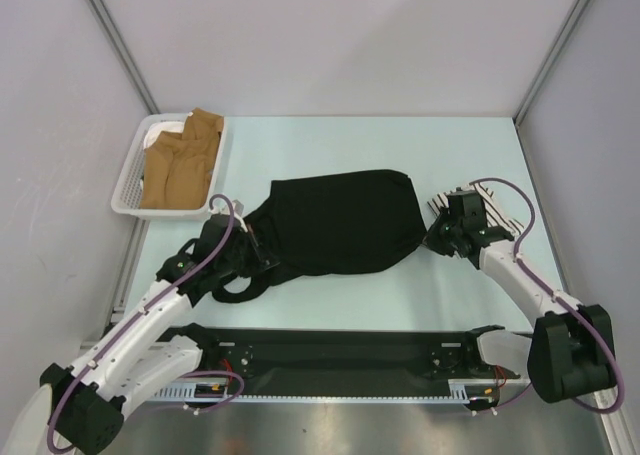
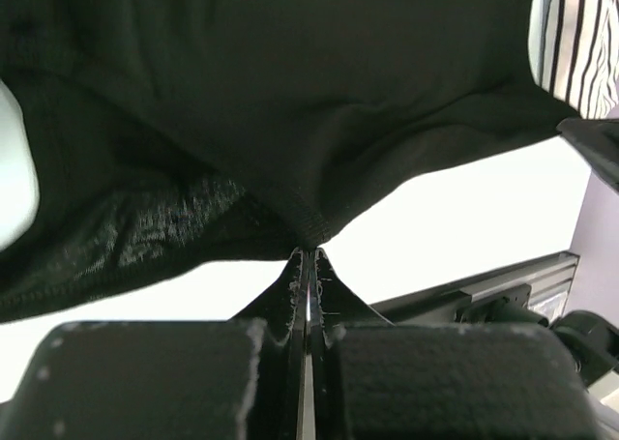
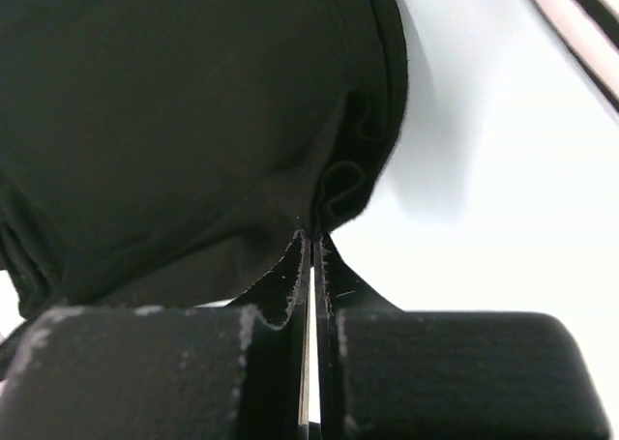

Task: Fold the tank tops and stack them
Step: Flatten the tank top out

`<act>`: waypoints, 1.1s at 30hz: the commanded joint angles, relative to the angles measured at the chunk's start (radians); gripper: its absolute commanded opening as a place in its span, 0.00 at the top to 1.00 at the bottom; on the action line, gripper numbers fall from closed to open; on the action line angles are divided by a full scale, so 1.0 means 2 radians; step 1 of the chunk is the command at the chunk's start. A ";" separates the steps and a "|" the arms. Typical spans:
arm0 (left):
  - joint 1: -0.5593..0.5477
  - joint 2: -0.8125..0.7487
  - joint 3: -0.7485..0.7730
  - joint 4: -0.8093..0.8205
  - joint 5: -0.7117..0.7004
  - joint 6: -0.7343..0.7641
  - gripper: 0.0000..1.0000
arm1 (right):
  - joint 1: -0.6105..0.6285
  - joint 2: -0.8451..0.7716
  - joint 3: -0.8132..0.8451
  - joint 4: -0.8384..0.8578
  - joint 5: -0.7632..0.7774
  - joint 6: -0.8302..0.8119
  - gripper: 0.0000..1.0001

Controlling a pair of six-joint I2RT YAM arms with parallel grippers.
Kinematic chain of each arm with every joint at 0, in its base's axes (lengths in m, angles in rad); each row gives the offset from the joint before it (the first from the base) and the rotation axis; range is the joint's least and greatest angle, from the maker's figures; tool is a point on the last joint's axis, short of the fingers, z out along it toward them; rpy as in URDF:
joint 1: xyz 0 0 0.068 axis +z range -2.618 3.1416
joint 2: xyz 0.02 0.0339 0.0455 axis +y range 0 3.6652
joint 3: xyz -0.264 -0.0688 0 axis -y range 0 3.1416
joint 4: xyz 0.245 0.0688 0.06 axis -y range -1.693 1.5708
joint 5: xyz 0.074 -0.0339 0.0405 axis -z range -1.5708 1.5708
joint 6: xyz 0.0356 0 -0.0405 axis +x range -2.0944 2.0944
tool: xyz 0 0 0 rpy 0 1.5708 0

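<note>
The left gripper (image 2: 308, 258) is clamped on the left edge of the black tank top (image 1: 340, 220), and the right gripper (image 3: 311, 239) is clamped on its right edge. The top is held partly up off the desk (image 1: 400, 145). The striped tank top (image 1: 505, 220) lies just right of it.

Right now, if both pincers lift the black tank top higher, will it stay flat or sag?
Probably sag: the black tank top bunches where the left pincer and right pincer pinch its edges. The see-through weave near the left one suggests it is light.
</note>
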 commanded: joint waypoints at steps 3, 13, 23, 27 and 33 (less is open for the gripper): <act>0.017 0.014 0.010 0.030 0.021 0.028 1.00 | 0.002 0.033 0.016 0.030 -0.008 -0.004 0.99; 0.093 0.066 0.109 0.014 0.024 0.081 1.00 | -0.012 0.046 0.120 0.018 0.006 -0.002 1.00; 0.142 0.150 0.347 0.002 0.049 0.129 1.00 | -0.009 0.061 0.278 0.018 -0.029 -0.013 1.00; 0.143 0.141 0.421 -0.019 0.052 0.146 1.00 | -0.003 0.034 0.323 0.015 -0.044 -0.030 1.00; 0.143 0.075 0.468 -0.040 0.038 0.175 1.00 | 0.010 -0.067 0.335 0.015 -0.051 -0.051 1.00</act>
